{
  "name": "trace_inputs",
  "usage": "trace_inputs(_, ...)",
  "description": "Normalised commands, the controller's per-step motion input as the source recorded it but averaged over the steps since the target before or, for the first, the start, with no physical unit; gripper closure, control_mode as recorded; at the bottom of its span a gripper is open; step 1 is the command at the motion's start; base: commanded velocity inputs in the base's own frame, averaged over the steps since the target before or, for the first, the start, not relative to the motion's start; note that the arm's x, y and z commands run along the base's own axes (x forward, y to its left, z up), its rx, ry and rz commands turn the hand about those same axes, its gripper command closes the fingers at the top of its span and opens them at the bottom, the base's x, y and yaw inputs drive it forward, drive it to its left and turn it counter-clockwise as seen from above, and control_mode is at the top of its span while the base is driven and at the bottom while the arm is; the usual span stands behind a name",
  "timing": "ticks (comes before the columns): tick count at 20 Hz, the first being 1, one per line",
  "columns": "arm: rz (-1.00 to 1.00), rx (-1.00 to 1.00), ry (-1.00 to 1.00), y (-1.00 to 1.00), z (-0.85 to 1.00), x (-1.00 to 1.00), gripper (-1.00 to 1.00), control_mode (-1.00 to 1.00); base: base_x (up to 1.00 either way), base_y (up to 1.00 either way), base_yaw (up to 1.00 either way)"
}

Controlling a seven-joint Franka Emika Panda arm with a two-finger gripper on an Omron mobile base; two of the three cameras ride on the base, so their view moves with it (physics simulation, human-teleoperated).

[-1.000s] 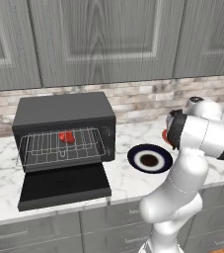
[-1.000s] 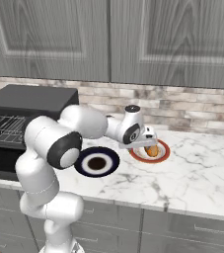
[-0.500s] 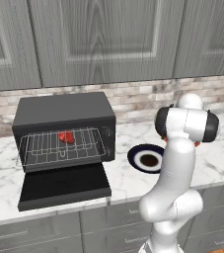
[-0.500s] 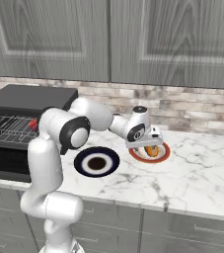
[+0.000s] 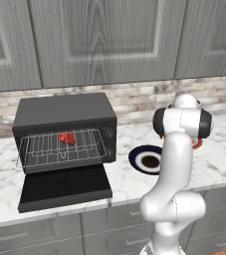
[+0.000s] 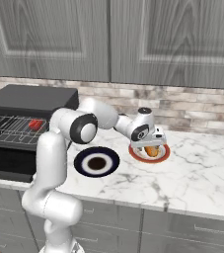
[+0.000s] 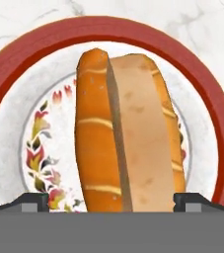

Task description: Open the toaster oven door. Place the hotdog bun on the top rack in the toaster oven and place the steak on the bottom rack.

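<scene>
The hotdog bun (image 7: 128, 143), orange-tan and split, lies on a red-rimmed plate (image 7: 34, 54) on the counter. My gripper (image 7: 111, 200) hangs right over it, open, with one dark fingertip (image 7: 32, 200) on each side of the bun's near end. In the right base view the gripper (image 6: 150, 143) sits low over the bun (image 6: 152, 151). The toaster oven (image 5: 64, 112) stands at the left with its door (image 5: 64, 187) folded down flat. The red steak (image 5: 67, 138) rests on a silver wire rack (image 5: 59, 149) with a small front loop, apparently the bottom rack. I cannot make out the top rack.
A dark blue-rimmed plate (image 6: 96, 162) lies on the marble counter between the oven and the red-rimmed plate (image 6: 149, 154). Grey cabinets hang above a brick backsplash. The counter's front edge runs just below the open door.
The arm's elbow has swung round and the hand has sunk a little lower and closer over the bun. The jaws have stayed open; the steak and oven have not moved.
</scene>
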Motion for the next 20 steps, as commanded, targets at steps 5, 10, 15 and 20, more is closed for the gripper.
trace_inputs(5, 0.00, -0.01, 0.00, -0.01, -0.24, 0.13, -1.00, -1.00, 0.00, 0.00, 0.00)
trace_inputs(10, 0.00, -0.01, 0.00, 0.00, -0.22, 0.07, 1.00, -1.00, 0.00, 0.00, 0.00)
trace_inputs(15, 0.02, 0.00, 0.00, 0.01, -0.03, -0.09, 1.00, -1.00, 0.00, 0.00, 0.00)
trace_inputs(20, 0.02, 0.03, -0.02, 0.20, 0.22, -0.47, 1.00, -1.00, 0.00, 0.00, 0.00)
